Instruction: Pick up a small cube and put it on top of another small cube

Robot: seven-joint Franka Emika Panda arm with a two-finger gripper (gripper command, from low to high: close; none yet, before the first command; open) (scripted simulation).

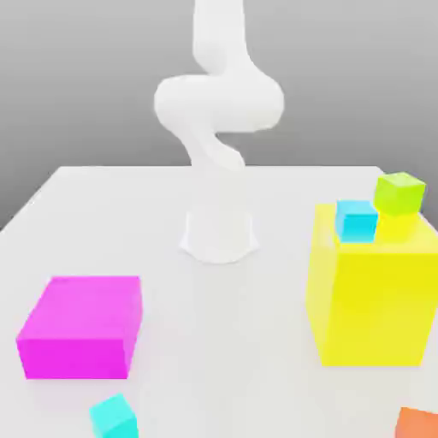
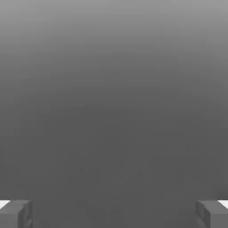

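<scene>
1. While the hand view looks out at plain grey backdrop, we see the two fingertips at opposite edges of it, so the gripper is spread wide and holds nothing.
2. Going left to right in the exterior view: magenta block, small cyan cube at the near edge, arm at centre, yellow block carrying a second cyan cube, a small yellow cube and a lime cube on top of that.
3. The small cube, orange-red, sits at the near corner on the exterior view's right, partly cut off by the frame, resting on the table.
4. Key relation, as we judge it: the hand is raised and aimed at the backdrop, so the cube lies well below it and well apart. Expect a long drop and a re-aim downward.
5. A cube has no long axis; either face pair should suit the grasp.
</scene>
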